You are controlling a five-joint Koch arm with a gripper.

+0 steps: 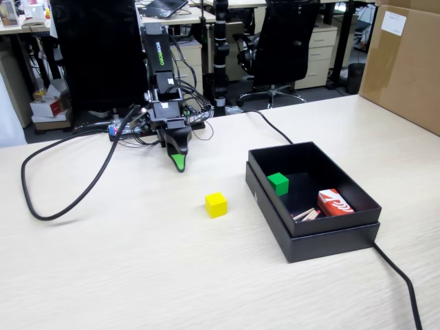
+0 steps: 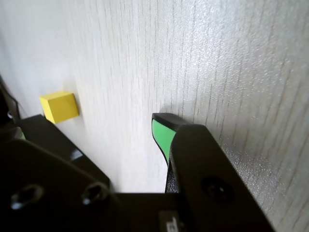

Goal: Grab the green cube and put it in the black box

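bare table (image 1: pixel 137 261) lies open from end effector (image 1: pixel 179 163) to black box (image 1: pixel 330 242), barring the yellow cube (image 1: pixel 216 204).

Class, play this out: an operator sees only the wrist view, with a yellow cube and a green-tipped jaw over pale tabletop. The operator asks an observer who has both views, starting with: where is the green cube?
Observer: The green cube lies inside the black box, near its back-left corner in the fixed view.
Operator: Anything else in the box?
Observer: Yes, a red and white packet and some thin sticks near its front.
Operator: Where is the gripper relative to that box?
Observer: The gripper hangs left of the box, tip low over the table, behind the yellow cube.
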